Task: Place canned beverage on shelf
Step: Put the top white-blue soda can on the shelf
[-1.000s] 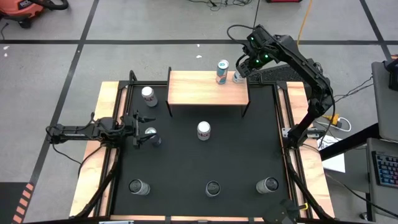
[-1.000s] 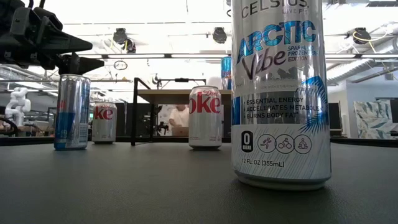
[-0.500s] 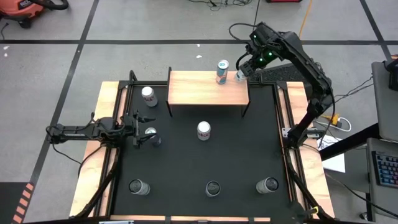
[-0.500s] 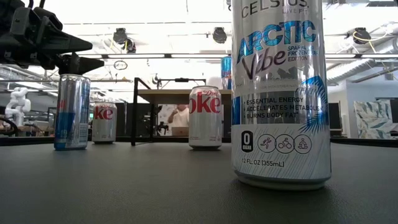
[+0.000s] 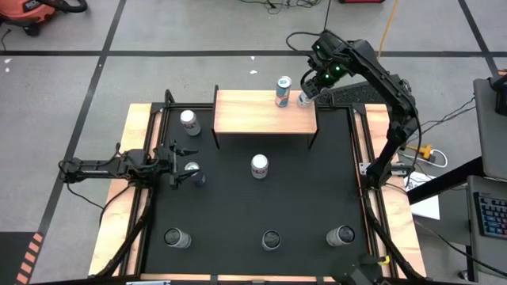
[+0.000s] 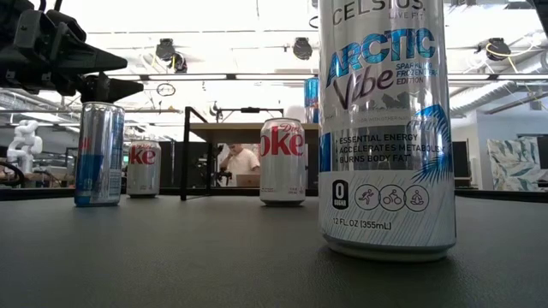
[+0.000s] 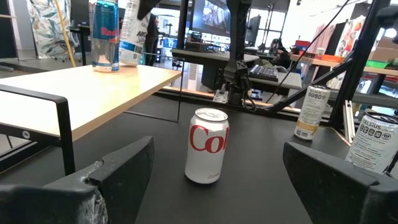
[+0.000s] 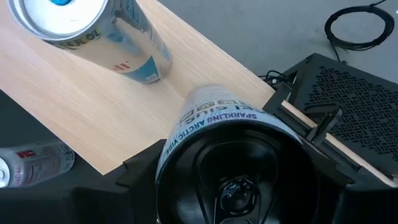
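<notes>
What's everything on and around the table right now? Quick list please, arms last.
shelf: one, light wood with black legs, far edge of the mat
mat: one, black, covering the table
blue can: one, blue and silver, upright on the shelf
white can: one, white, on the shelf's far right corner
cola cans: two, silver and red, one left of the shelf, one mid-mat
slim can: one, blue and silver, left side of the mat
front cans: three, dark tops, near edge
person: one, light shirt, in the room behind
left pincer: open, over the slim can
right pincer: closed around the white can
</notes>
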Robot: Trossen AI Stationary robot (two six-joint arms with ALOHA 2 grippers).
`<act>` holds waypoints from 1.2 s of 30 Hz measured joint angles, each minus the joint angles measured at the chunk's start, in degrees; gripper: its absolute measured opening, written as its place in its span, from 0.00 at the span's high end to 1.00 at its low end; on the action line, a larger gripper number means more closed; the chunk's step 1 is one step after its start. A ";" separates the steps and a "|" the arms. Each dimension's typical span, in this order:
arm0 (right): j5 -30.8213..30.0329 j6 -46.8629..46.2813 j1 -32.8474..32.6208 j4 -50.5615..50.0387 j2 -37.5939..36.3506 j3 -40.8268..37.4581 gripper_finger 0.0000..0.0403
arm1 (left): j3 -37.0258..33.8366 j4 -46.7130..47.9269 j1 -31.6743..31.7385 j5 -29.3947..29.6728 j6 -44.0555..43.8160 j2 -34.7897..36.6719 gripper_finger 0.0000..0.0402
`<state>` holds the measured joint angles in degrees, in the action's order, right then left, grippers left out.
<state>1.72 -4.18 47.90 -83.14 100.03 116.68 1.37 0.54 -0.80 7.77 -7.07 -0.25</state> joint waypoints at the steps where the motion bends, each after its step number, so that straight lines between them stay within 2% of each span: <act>1: 0.00 0.34 -0.02 0.24 0.00 -0.02 0.37 | -0.02 0.00 0.02 0.00 0.00 0.00 0.10; 5: 0.00 0.39 -0.02 0.11 -0.13 -0.05 0.36 | -0.02 0.00 0.02 0.00 0.00 0.02 0.10; 14: -0.15 0.39 -0.02 0.42 0.31 -0.42 0.26 | -0.01 0.00 0.02 0.00 0.00 0.01 0.10; 27: -0.07 0.39 -0.02 1.16 0.09 -0.28 0.26 | -0.02 0.00 0.02 0.00 0.00 0.02 0.10; 36: 0.05 0.46 -0.02 -4.11 -0.14 -0.26 0.26 | 0.00 0.00 0.00 0.00 0.00 0.00 0.10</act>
<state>1.77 -3.71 47.88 -87.25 99.88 116.42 1.36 0.54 -0.79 7.77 -7.07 -0.25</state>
